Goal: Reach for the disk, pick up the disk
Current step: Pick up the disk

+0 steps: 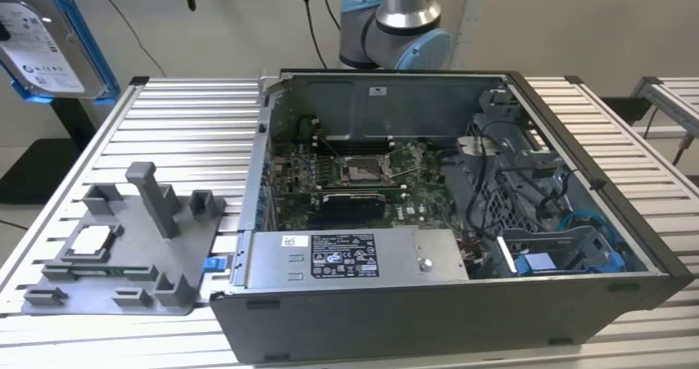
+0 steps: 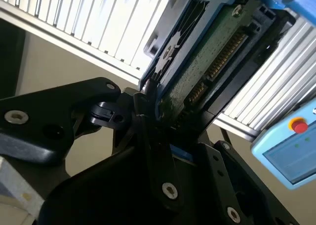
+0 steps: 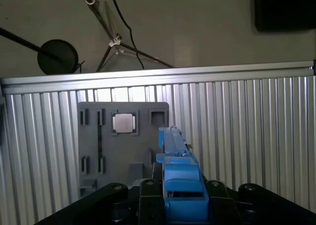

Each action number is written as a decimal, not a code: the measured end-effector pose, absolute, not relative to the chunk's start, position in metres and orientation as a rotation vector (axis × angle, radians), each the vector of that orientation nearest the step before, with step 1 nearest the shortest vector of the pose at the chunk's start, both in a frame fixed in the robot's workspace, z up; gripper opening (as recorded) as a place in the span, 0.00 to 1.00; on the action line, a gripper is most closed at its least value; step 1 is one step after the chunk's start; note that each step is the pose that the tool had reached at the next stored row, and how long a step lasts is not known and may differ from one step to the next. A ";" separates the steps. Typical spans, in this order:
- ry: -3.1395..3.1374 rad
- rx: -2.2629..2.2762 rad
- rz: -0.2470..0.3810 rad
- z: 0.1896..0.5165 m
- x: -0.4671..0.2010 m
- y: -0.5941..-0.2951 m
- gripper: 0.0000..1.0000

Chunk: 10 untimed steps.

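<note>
An open computer case [image 1: 437,324] sits on a slatted table [image 1: 186,123]; the grey tray [image 1: 129,264] beside it holds a chip [image 1: 90,240].

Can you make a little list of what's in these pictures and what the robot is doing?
pincer: shut on the disk
disk: lifted in the air, at the exterior view's upper left
grey tray: lies on the table, carries a small square chip
computer case: open, on the table
</note>
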<state>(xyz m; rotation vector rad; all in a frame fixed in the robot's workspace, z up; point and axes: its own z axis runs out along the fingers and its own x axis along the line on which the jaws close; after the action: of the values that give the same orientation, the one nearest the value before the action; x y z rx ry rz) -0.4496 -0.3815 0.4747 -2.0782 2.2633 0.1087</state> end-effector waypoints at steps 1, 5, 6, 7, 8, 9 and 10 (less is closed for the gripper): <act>2.263 -2.078 0.109 0.476 -0.450 -0.381 0.00; 2.263 -2.078 0.109 0.483 -0.450 -0.381 0.00; 2.263 -2.078 0.109 0.485 -0.450 -0.381 0.00; 2.263 -2.078 0.109 0.488 -0.450 -0.381 0.00; 2.263 -2.078 0.109 0.490 -0.450 -0.381 0.00; 2.263 -2.078 0.109 0.492 -0.450 -0.381 0.00; 2.263 -2.078 0.109 0.495 -0.450 -0.381 0.00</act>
<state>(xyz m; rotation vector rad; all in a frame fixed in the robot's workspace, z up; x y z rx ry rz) -0.4496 -0.3814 0.4946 -2.0781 2.2634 0.1086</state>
